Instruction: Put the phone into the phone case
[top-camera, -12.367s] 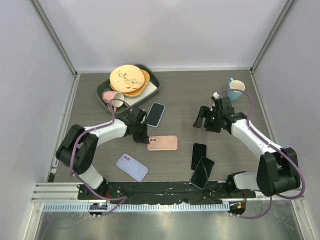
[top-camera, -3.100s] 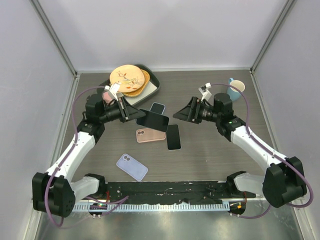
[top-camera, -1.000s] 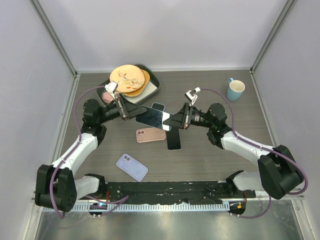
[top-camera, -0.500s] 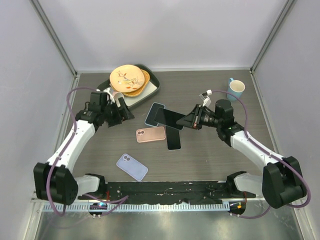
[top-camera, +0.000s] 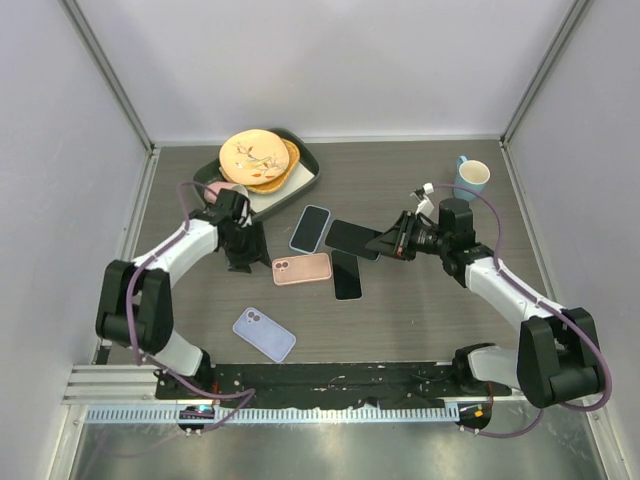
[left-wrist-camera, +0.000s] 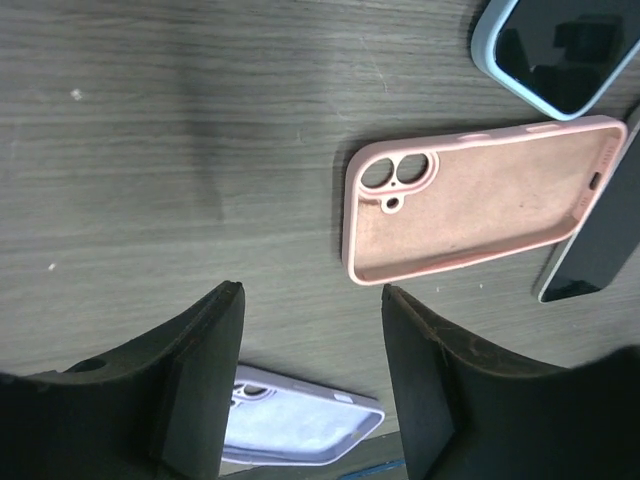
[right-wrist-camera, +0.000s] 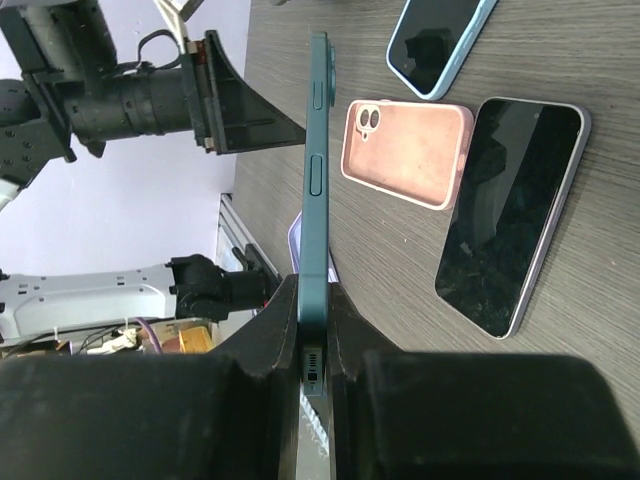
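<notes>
The pink case (left-wrist-camera: 480, 200) looks matt, the table (left-wrist-camera: 200, 150) wood-grained, the teal phone (right-wrist-camera: 317, 150) smooth and slightly glossy.

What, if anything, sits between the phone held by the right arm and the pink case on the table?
Nothing visible blocks it. The pink case lies open side up and empty. The held phone hangs in the air near a black phone lying beside the case. The left fingers hover open off the case's camera end.

Pink phone case (top-camera: 313, 267); dark teal phone (right-wrist-camera: 316, 150); lavender case (top-camera: 264, 334); pale blue case (top-camera: 311, 228); blue mug (top-camera: 470, 178); grey wood-grain tabletop (top-camera: 400, 180); yellow plate (top-camera: 252, 155) with a branch pattern.
</notes>
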